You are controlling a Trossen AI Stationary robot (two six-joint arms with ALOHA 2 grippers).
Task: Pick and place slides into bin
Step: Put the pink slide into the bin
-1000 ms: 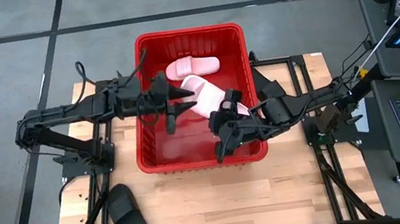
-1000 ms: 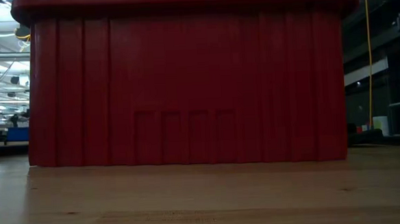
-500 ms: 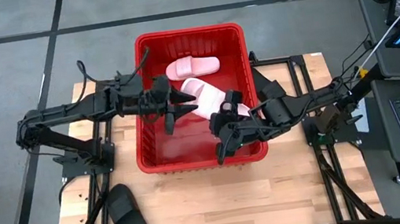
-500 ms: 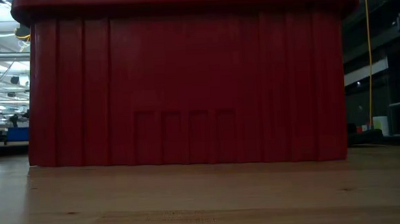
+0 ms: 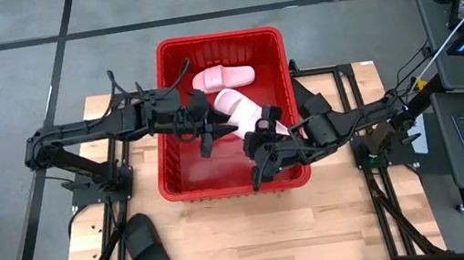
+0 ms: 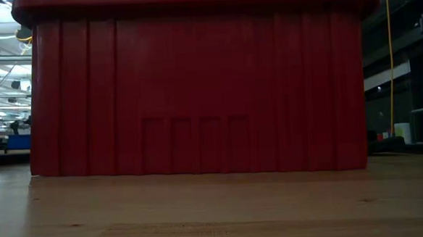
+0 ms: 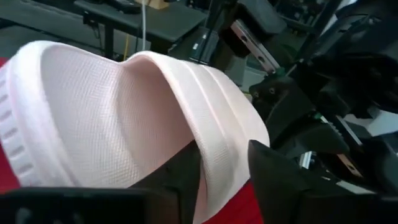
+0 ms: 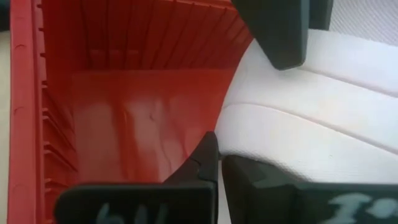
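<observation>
- The bin (image 5: 186, 183) sits under both my grippers, so anything released lands inside;
- a pink slide (image 5: 243, 110) hangs between them over it, another lying beyond; a black slide (image 5: 150, 250) waits well in front of my left arm;
- my left gripper (image 5: 225, 131) straddles the pink strap, jaws spread;
- my right gripper (image 5: 257, 170), pressed together, holds the slide up.

Two pale pink slides: pink slide at top (image 5: 222, 78) inside the red bin, pink slide at centre (image 5: 243, 108) held up over it. One black slide (image 5: 150, 251) at lower left on the table (image 5: 229, 232). One bin (image 5: 217, 42). Two arms, two grippers.

Pale pink slide (image 7: 124, 124), strap edge btwn left end effector (image 7: 224, 174) fingers.
</observation>
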